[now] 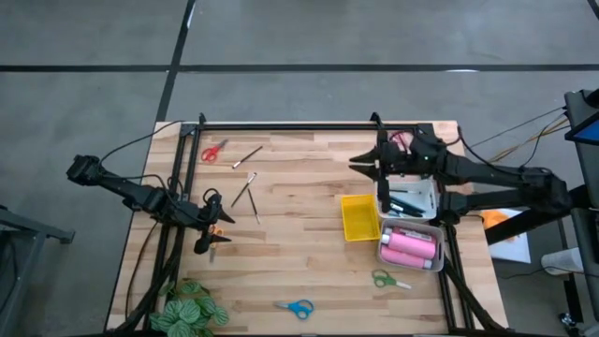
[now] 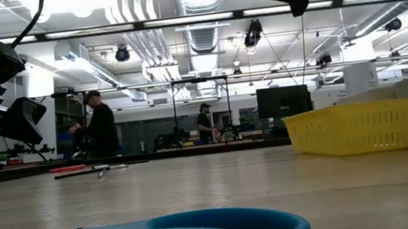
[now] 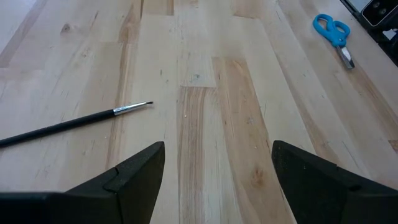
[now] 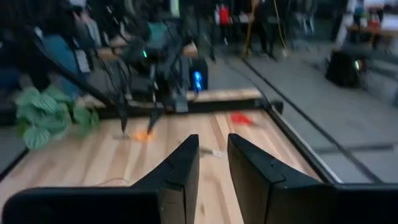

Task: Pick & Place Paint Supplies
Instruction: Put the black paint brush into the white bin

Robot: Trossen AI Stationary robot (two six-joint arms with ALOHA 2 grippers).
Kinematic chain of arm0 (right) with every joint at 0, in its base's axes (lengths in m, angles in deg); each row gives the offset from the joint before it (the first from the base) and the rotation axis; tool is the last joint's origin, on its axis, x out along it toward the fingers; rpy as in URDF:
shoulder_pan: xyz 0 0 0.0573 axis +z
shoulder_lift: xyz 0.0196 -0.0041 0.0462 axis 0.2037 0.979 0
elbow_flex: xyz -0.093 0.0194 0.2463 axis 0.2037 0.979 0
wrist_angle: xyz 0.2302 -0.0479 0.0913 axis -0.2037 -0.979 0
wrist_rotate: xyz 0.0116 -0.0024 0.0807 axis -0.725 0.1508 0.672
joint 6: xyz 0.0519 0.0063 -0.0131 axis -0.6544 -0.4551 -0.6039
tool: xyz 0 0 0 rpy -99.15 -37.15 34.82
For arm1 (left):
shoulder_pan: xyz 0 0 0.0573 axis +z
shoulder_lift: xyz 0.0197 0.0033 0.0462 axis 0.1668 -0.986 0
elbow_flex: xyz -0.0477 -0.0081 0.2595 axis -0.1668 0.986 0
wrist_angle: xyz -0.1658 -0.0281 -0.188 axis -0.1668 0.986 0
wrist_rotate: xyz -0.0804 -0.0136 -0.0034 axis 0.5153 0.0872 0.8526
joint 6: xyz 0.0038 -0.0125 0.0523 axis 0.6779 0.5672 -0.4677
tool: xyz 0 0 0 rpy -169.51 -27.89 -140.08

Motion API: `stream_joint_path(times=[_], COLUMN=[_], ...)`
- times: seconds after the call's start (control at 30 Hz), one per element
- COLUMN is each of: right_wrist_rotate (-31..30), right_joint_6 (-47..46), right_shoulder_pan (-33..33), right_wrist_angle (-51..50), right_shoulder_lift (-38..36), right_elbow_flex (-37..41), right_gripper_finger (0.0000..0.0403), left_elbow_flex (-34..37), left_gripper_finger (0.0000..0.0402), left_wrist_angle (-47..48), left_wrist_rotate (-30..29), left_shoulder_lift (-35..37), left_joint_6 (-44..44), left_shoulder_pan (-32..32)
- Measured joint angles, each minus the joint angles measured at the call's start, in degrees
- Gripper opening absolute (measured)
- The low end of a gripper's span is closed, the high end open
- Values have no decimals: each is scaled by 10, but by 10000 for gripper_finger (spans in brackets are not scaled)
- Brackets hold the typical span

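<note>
- High view: left claw (image 1: 208,241) hovers low at the worktop's (image 1: 299,215) nine o'clock side, fingers spread and empty, apparently lined up for a thin brush (image 3: 74,122) lying just ahead.
- Right claw (image 1: 363,161) hangs at two o'clock near the white trays (image 1: 432,201), nearly clenched, nothing visibly held.
- Pink bottles (image 1: 409,247) already lie binned; scissors (image 1: 297,306) and brushes (image 1: 245,193) lie scattered.

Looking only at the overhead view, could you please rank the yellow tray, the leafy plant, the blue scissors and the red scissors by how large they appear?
1. Leafy plant, though the picture's edge cuts it off.
2. Yellow tray.
3. Blue scissors and red scissors: they look about alike, so I won't rank them.
</note>
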Motion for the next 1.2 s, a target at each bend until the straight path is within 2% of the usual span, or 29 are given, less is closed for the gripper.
stream_joint_path(times=[0.13,0.27,0.57,1.2], right_wrist_rotate=[45,48,47,42], right_joint_6=[-11,-35,-3,-5], right_shoulder_pan=[-46,-71,-72,-72], right_wrist_angle=[84,95,95,95], right_shoulder_lift=[0,0,0,0], right_elbow_flex=[35,47,48,49], right_gripper_finger=[83,83,83,83], left_elbow_flex=[0,0,0,0], left_gripper_finger=[300,300,300,300], left_wrist_angle=[0,0,0,0], left_wrist_rotate=[0,0,0,0], left_shoulder_lift=[0,0,0,0], left_joint_6=[0,0,0,0], left_shoulder_pan=[0,0,0,0])
